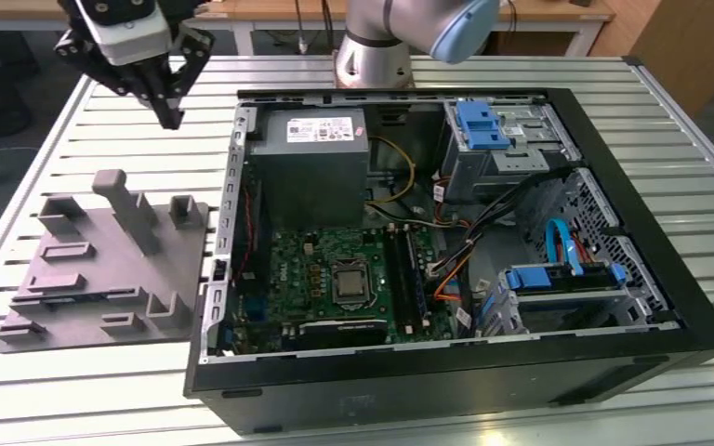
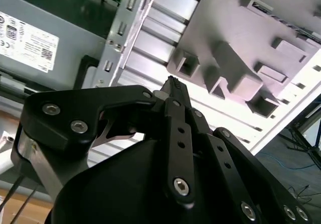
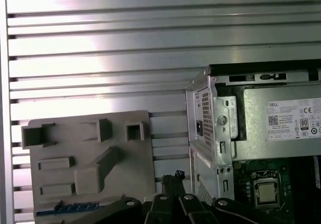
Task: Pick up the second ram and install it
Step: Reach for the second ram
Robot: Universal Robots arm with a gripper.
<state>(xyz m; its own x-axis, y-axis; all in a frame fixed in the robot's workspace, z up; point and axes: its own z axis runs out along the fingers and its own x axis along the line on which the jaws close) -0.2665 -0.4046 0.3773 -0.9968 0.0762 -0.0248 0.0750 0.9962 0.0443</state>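
The tool (image 1: 171,117) hung above the counter (image 1: 72,139), at about 10 o'clock from the open case (image 1: 456,376) in the exterior view, its fingers narrow and meeting at the tips. The grey tray (image 1: 97,269) lay at the case's 9 o'clock, just beside it. In the first wrist view the ram (image 3: 67,208) lay on the tray near the picture's bottom edge, apart from the tool.

Fixture (image 1: 97,279) on table (image 1: 85,390), exterior view's left of case (image 1: 456,381); gripper (image 1: 170,117) above table, near case corner
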